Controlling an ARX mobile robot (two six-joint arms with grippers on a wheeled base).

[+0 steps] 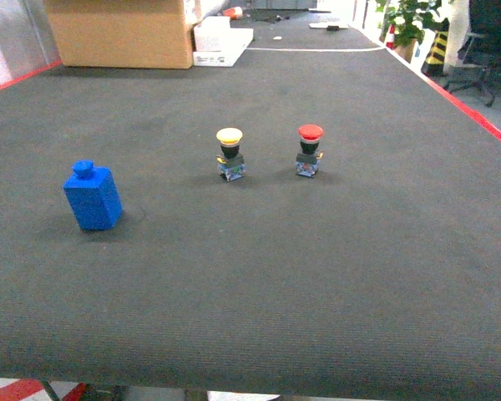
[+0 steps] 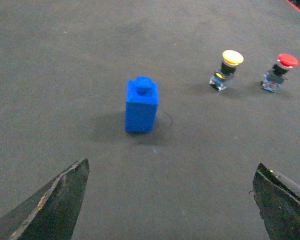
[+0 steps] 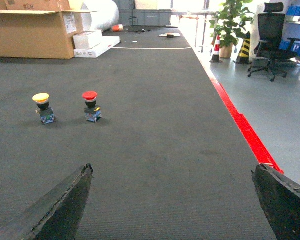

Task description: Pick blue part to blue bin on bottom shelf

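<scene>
My left gripper (image 2: pixel 170 200) hangs above the dark carpet (image 1: pixel 317 276), tilted forward and down, its two dark fingers (image 2: pixel 55 200) spread wide with nothing between them. The blue part (image 2: pixel 141 106) stands ahead of those fingers, well apart from both tips, closer to the left finger's line than to the right one's. It sits upright on its base, long axis vertical, the round stud on top pointing up; one broad face turns toward the left wrist camera. In the head view the blue part (image 1: pixel 93 195) is on the left side of the carpet, with just a sliver of the left gripper showing at that view's left edge.

Ahead of the left gripper's right finger, further off than the part, stand a yellow-capped push button (image 2: pixel 227 69) and a red-capped push button (image 2: pixel 279 71), side by side.

My right gripper (image 3: pixel 170 200) is also held low and level, looking along the carpet, fingers (image 3: pixel 60 205) parted wide and holding nothing. The same two buttons stand well ahead of its left finger.
</scene>
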